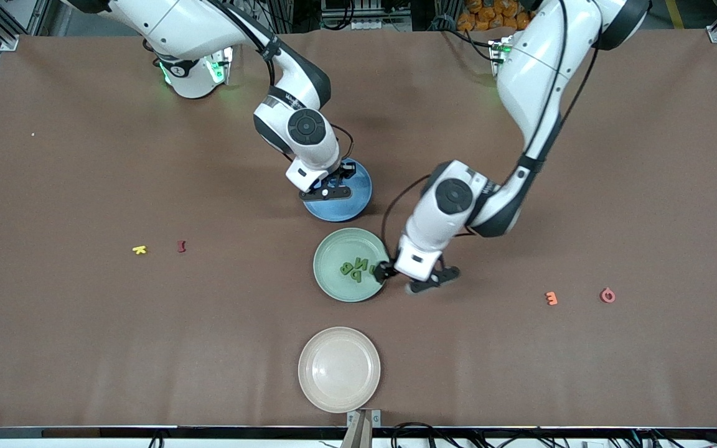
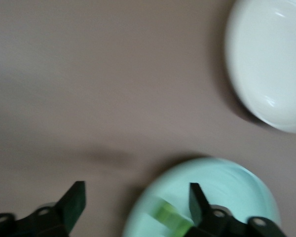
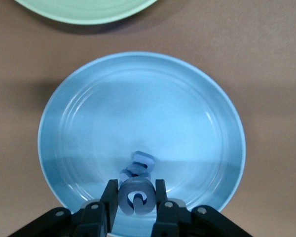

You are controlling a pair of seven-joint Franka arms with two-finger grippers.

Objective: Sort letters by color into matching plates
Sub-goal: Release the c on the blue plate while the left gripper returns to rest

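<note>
Brown worktop (image 1: 84,348): plain matte surface under everything.
Cream plate (image 1: 339,369): nearest the front camera, bare; the left wrist view shows it too.
Green plate (image 1: 351,264): just farther than the cream plate; green letters (image 1: 356,269) lie in it, a "B" and "N" readable in the front view.
Left gripper (image 1: 409,280): fingers spread wide, holding nothing, low over the green plate's rim at the left arm's end.
Left wrist view: a blurred green letter (image 2: 168,216) lies in the plate beside one finger (image 2: 200,200); no shape readable.
Orange letter (image 1: 551,298) and pink letter (image 1: 607,295): on the worktop toward the left arm's end.
Yellow letter (image 1: 139,250) and dark red letter (image 1: 181,246): toward the right arm's end.
Blue plate (image 1: 358,198): just farther than the green plate.
Right gripper (image 1: 327,188): over the blue plate, pinching a blue letter (image 3: 136,196).
Right wrist view only: that curled letter between the fingers, and more blue letters (image 3: 138,165) in the plate.
</note>
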